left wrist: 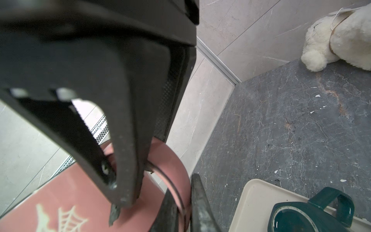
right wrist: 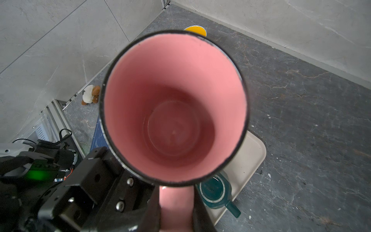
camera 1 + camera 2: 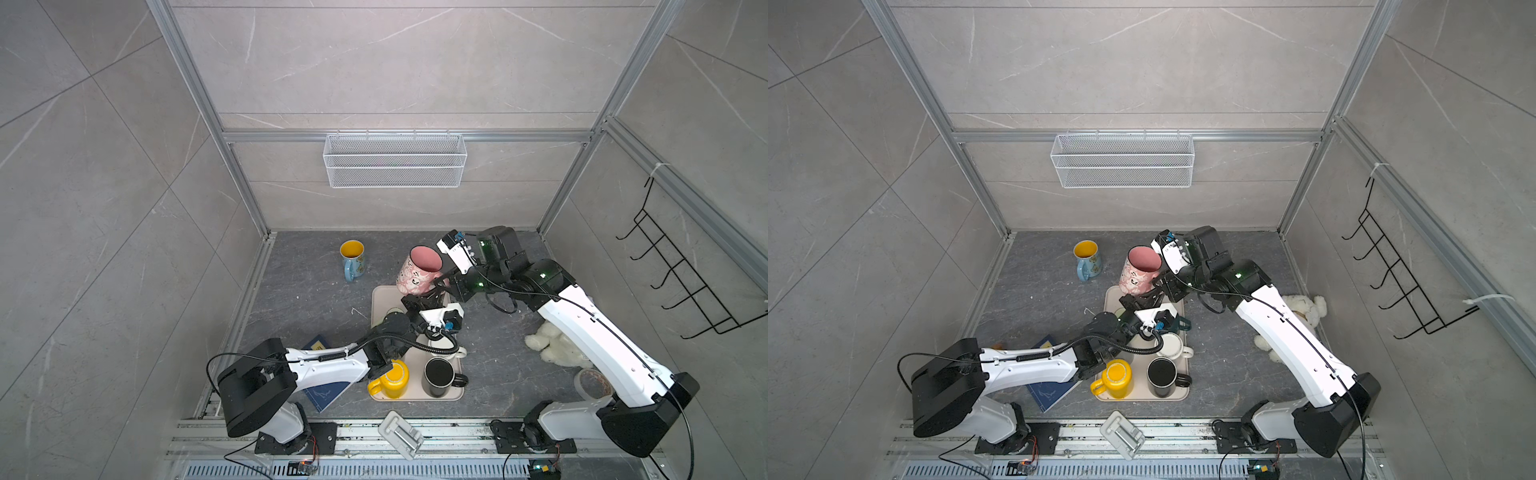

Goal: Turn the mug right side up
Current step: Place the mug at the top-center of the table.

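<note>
Jaws of the left gripper (image 1: 181, 190) and right gripper (image 3: 443, 280) are both clamping the handle (image 2: 176, 198) of the pink mug (image 3: 417, 272), likely the surest hold on slick, weighty, breakable ceramic.

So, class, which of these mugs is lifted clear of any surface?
The pink mug: it hangs in the air, mouth up. The yellow mug, black mug, white mug and green mug sit on the tray, the blue mug on the table.

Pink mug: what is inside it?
Nothing: in the right wrist view the pink mug shows bare pink wall and bottom. In both top views its own wall covers the bottom.
</note>
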`<move>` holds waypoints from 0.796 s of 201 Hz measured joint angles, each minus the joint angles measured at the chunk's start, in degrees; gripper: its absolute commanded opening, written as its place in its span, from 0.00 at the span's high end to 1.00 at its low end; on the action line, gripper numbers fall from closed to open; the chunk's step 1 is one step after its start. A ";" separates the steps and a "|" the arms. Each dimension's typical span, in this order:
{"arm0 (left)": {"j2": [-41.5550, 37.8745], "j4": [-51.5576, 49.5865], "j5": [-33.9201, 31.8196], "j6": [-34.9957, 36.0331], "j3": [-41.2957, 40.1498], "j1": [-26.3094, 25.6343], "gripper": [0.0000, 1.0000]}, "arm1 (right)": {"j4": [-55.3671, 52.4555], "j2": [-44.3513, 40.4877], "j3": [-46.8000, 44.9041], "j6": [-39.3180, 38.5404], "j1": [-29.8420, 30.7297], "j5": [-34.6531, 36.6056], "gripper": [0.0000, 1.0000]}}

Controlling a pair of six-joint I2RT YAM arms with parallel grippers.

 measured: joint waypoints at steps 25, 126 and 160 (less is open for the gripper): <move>0.00 -1.05 -1.16 -0.28 0.28 0.00 0.82 | 1.22 0.13 -0.68 1.51 0.00 -0.04 1.00; -2.78 -8.04 -4.68 -1.77 1.40 -0.15 0.48 | 5.62 4.44 0.48 7.32 0.00 0.17 1.00; -4.70 -9.14 -6.88 -2.36 1.66 -0.26 0.42 | 7.78 5.33 1.92 8.37 0.00 1.88 1.00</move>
